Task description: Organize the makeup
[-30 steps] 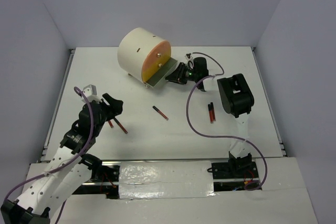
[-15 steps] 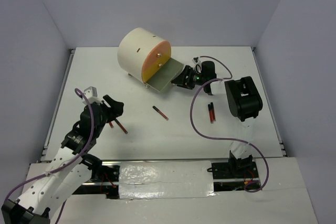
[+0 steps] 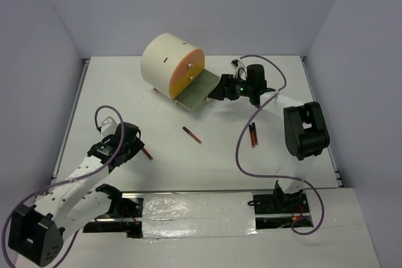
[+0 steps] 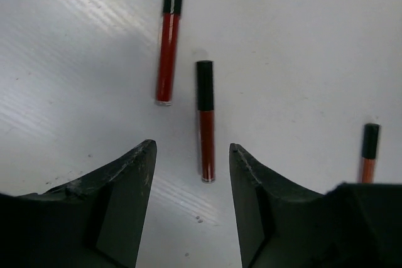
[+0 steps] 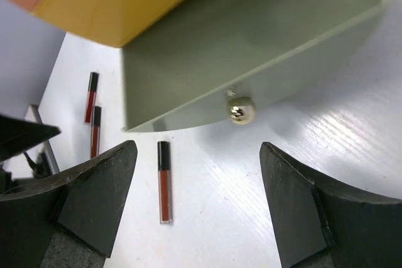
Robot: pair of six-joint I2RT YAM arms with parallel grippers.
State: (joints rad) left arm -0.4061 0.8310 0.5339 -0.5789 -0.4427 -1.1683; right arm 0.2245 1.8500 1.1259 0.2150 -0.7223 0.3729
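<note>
The makeup in view is several slim black-and-red sticks lying on the white table. My left gripper (image 4: pixel 191 149) hangs low and open, its jaws on either side of the near end of one stick (image 4: pixel 205 120) without touching it. A second stick (image 4: pixel 166 54) lies just beyond and a third (image 4: pixel 369 155) to the right. From above, the left gripper (image 3: pixel 133 144) covers most of that group. My right gripper (image 5: pixel 198 149) is open, just in front of the pulled-out drawer's brass knob (image 5: pixel 240 110), holding nothing. One stick (image 3: pixel 191 134) lies mid-table and a pair (image 3: pixel 252 135) lies right of it.
The cream cylindrical chest (image 3: pixel 164 61) lies at the back with its orange-yellow front facing right. Its lower drawer (image 3: pixel 202 89) stands out, and what shows of its inside (image 5: pixel 251 42) is bare. White walls enclose the table. The right arm's purple cable (image 3: pixel 242 155) loops over the table.
The right gripper drew the drawer further out, then opened and let go of the knob. The left arm dropped low over the left sticks and its jaws narrowed a little.
</note>
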